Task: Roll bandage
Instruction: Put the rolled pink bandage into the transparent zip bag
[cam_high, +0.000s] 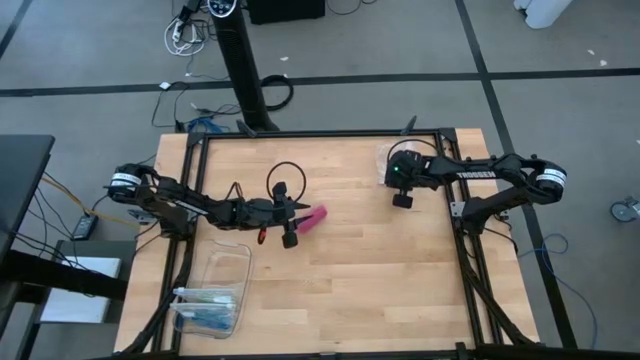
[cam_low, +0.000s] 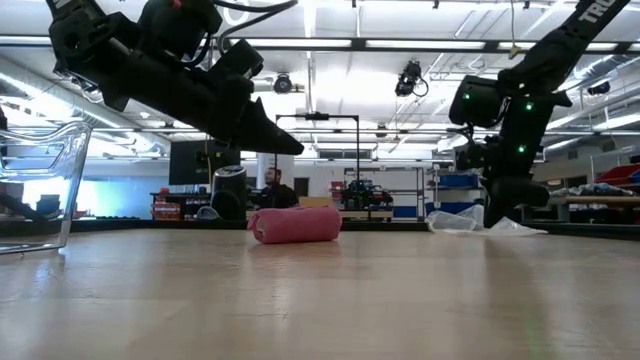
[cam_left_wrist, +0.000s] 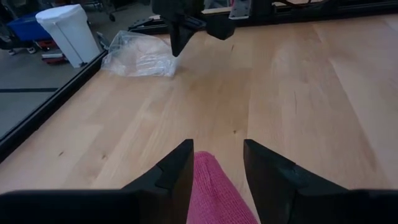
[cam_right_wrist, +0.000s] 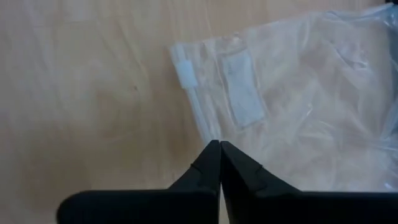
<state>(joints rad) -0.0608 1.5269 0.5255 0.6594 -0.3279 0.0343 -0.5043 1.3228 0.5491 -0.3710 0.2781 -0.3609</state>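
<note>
Near the middle of the bench (cam_high: 380, 290), seen from above, the bandage (cam_high: 314, 218) lies as a small magenta roll, just beyond the tips of the left gripper (cam_high: 296, 212), whose arm reaches in from the left edge. A clear plastic box (cam_high: 215, 293) with blue contents sits at the near left corner. The right gripper (cam_high: 402, 199) hangs by the far right corner beside a clear plastic bag (cam_high: 385, 156).

At table height, the roll (cam_low: 296, 224) rests flat on the wood, with the left gripper (cam_low: 285, 143) raised above it and not touching it.

Past the left wrist, the two dark fingers (cam_left_wrist: 174, 177) stand apart with the pink roll (cam_left_wrist: 214, 193) between them, ungripped.

Past the right wrist, the fingers (cam_right_wrist: 211, 163) are pressed together, holding nothing, above the bag's (cam_right_wrist: 292, 106) zip edge.
</note>
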